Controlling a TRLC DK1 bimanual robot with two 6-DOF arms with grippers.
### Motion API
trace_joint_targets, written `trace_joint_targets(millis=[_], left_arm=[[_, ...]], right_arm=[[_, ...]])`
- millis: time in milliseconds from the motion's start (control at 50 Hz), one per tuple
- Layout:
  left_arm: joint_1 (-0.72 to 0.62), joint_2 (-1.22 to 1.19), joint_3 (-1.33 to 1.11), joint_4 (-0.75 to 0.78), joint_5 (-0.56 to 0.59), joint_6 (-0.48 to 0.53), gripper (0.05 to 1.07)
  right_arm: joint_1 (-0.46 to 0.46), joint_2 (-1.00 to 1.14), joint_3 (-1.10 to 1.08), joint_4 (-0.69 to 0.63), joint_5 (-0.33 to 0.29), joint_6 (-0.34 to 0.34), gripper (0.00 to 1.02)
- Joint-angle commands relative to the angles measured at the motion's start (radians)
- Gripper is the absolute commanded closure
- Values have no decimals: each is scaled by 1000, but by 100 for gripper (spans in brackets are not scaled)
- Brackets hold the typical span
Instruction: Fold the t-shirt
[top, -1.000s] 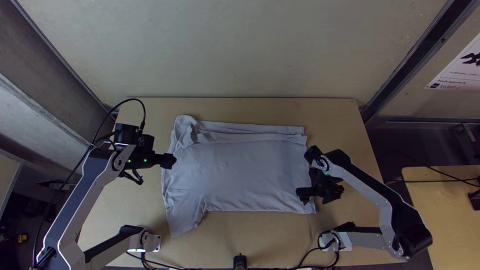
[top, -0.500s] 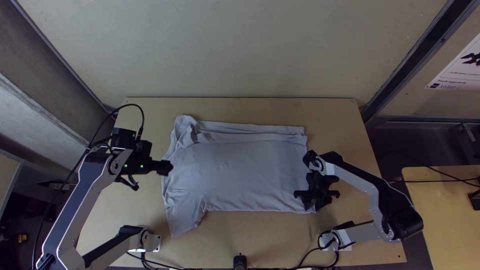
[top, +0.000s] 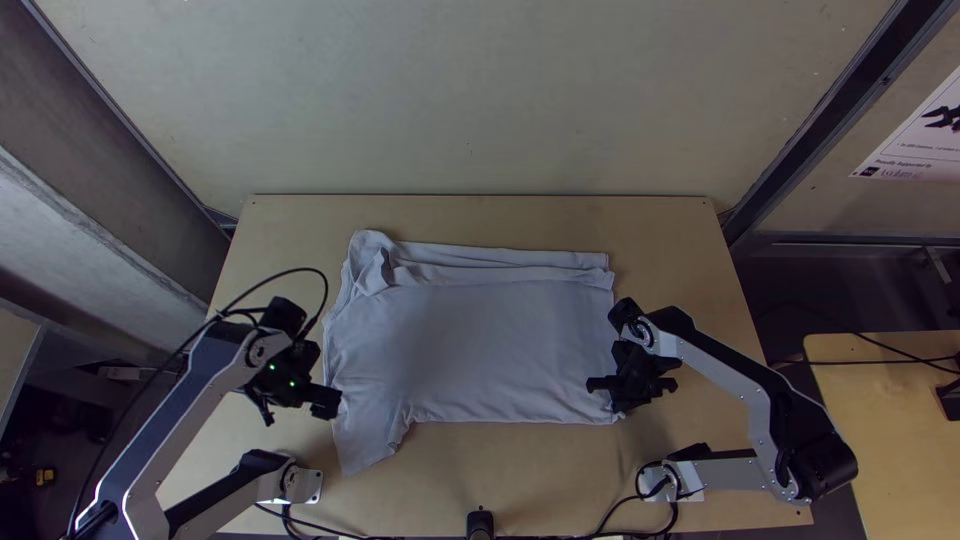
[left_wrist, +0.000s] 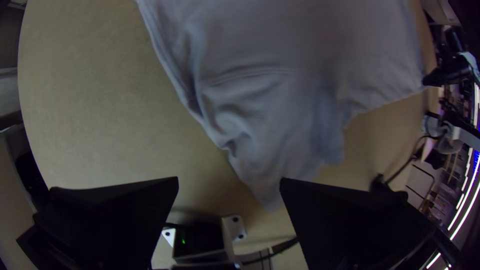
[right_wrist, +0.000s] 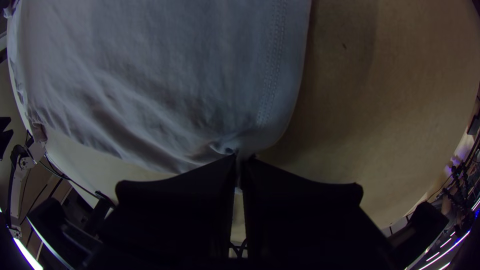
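Observation:
The light grey t-shirt (top: 480, 345) lies mostly spread on the table, its far part folded over in a band and a sleeve pointing toward the near edge at its left. My left gripper (top: 328, 402) is beside that sleeve. In the left wrist view my left gripper (left_wrist: 229, 182) stands open, the sleeve's tip (left_wrist: 272, 200) near one finger. My right gripper (top: 612, 397) is at the shirt's near right corner. In the right wrist view my right gripper (right_wrist: 239, 165) is shut on that corner, and the cloth (right_wrist: 200, 85) puckers at its fingertips.
The light wooden table (top: 520, 475) has bare wood around the shirt. Cables (top: 350, 537) run along its near edge, by a black post (top: 480, 524). A second wooden table (top: 895, 430) stands at the right.
My left gripper has moved toward the table's near edge, down along the shirt's left side. The right gripper has shifted slightly left, and the shirt's near right corner has drawn in a little with it.

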Motion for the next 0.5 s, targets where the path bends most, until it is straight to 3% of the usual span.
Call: trace_joint_targets(millis=[0,380,480], left_arm=[[-18,20,-67,21,-22,-57,10],[-116,178,-127,124,-33,-122,11],[-118,253,-124,127,-35,-132,23]], right_arm=[[-5,12,27,0,-5,5,100],[-25,38,57,0,-5,5,100],[-34,39,59,2,-5,4,100]])
